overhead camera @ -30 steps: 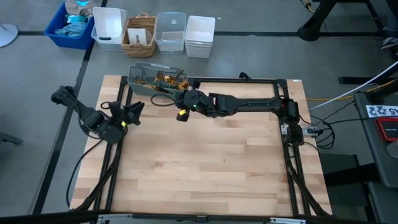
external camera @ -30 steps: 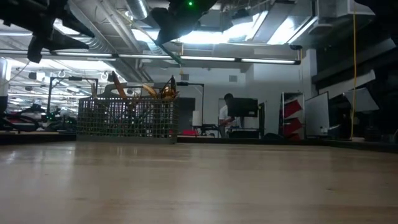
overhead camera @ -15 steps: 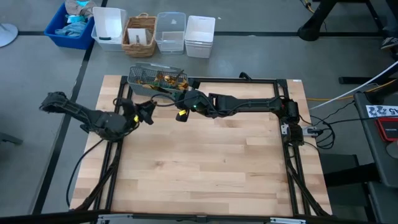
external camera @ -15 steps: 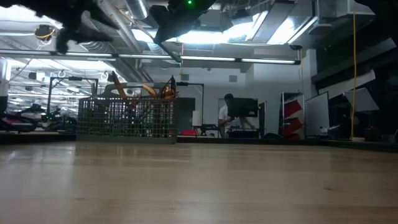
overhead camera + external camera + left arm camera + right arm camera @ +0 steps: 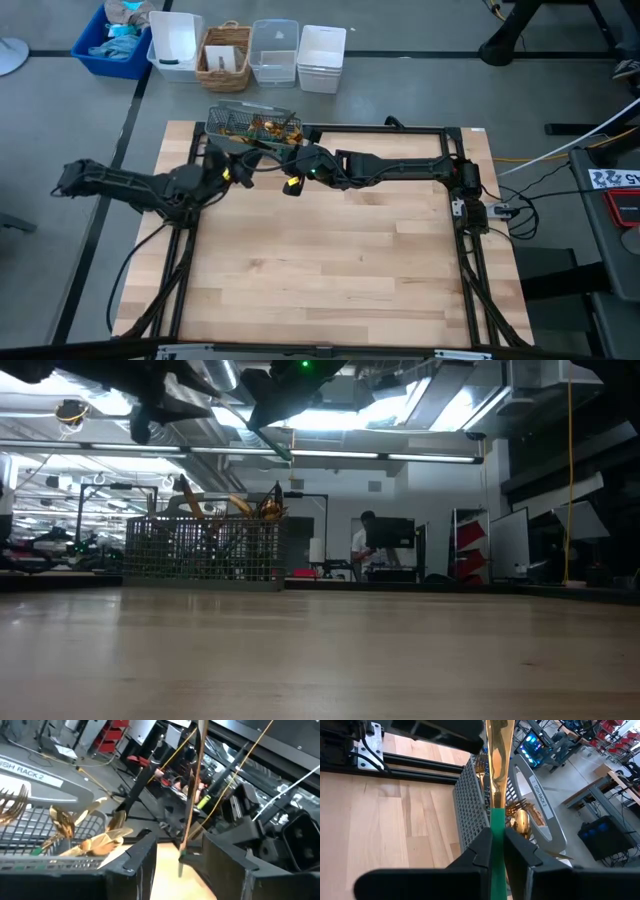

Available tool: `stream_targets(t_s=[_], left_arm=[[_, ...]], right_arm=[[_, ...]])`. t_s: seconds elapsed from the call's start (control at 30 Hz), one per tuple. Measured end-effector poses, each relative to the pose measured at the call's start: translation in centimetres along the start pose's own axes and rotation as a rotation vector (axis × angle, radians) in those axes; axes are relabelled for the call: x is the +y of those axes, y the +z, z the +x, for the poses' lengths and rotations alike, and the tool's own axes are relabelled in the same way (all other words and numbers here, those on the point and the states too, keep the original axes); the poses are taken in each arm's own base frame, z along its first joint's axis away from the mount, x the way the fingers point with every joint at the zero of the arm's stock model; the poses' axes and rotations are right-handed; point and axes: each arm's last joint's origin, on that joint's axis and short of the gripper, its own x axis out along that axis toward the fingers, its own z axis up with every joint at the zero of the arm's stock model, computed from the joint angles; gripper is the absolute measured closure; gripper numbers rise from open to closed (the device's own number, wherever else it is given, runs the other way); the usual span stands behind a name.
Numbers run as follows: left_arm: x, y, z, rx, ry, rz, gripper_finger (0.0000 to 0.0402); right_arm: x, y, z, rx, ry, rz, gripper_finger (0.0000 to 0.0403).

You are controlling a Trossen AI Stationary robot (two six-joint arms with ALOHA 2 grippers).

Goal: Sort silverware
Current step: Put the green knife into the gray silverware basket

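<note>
Meanwhile the left tool, fingers partly open and empty, is reaching in from the bench's edge toward the teal-handled knife that the right tool is pinching above the wire rack, suggesting a handover.

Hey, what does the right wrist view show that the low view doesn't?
Only the right wrist view shows the right gripper shut on a gold utensil with a slim green handle. Only the low view shows a distant person in the room behind. Both show the grey wire dish rack holding gold silverware.
</note>
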Motion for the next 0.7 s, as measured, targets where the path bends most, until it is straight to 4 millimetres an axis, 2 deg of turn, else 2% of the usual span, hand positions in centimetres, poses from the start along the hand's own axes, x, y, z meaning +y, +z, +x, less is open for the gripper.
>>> stream_targets(t_s=[0.47, 0.7], left_arm=[[0.1, 0.2, 2.6, -0.044, -0.049, 0.055, 0.0256], [0.3, 0.3, 2.7, -0.044, -0.045, 0.073, 0.0316]], right_arm=[[0.0, 0.0, 0.0, 0.001, 0.001, 0.0, 0.0365], [0.0, 0.0, 0.0, 0.0, 0.001, 0.0, 0.0365]])
